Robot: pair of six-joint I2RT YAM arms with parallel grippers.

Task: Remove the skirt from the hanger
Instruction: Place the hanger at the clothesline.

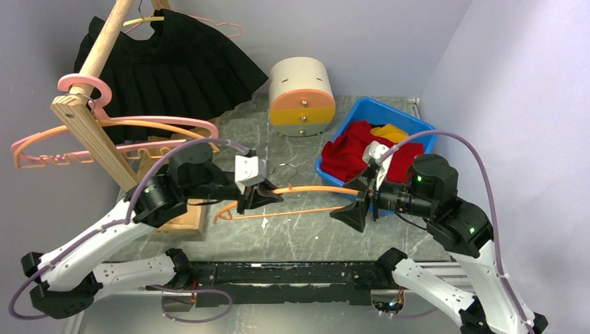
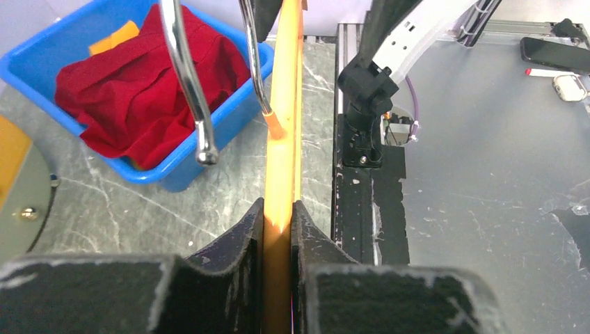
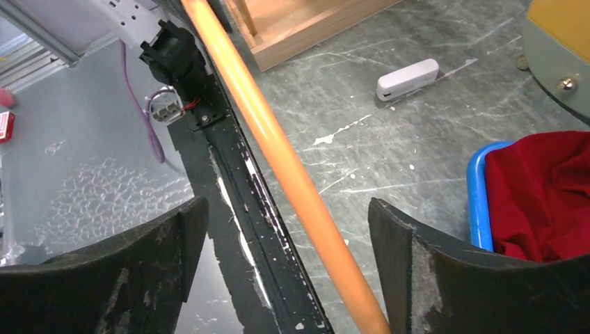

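Observation:
My left gripper (image 1: 268,195) is shut on a bare orange hanger (image 1: 306,189) and holds it level above the table; in the left wrist view the jaws (image 2: 278,209) pinch its bar (image 2: 284,139), with its metal hook (image 2: 188,76) ahead. My right gripper (image 1: 358,205) is open, and the hanger's bar (image 3: 278,153) runs between its spread fingers (image 3: 289,209) without being gripped. A red garment (image 1: 355,146) lies bunched in the blue bin (image 1: 369,108). A black pleated skirt (image 1: 174,69) hangs on a yellow hanger at the back left.
A wooden rack (image 1: 90,132) with pink hangers (image 1: 42,149) stands at the left, its base near my left arm. A round beige and orange drawer unit (image 1: 301,94) stands behind the middle. A small white object (image 3: 407,78) lies on the table.

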